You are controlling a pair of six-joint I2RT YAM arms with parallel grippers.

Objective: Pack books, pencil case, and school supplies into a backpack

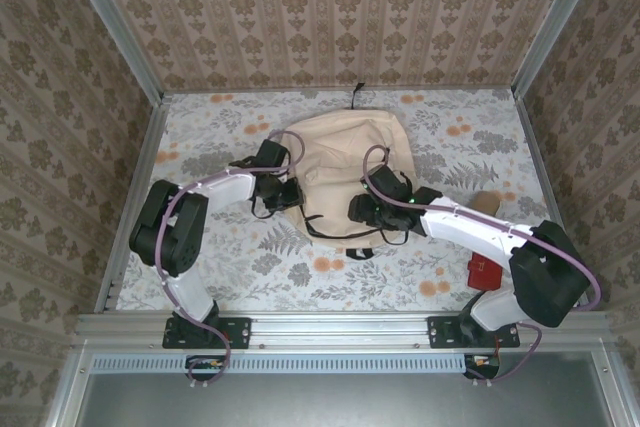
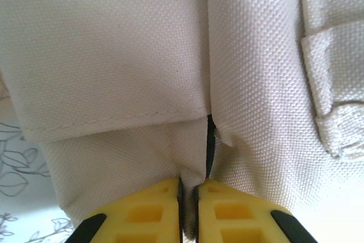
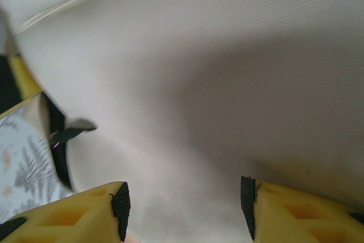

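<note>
Backpack fold inside left end effector

left jaws together, right jaws apart

This is looking like a lab test cell that is posing as a home: damask wallpaper panels are closing in the floral-printed tabletop at 9, 12 and 3 o'clock, bare aluminium posts are running up the far corners, and at 6 o'clock a metal rail is carrying the bolted bases of two robot arms.
</note>
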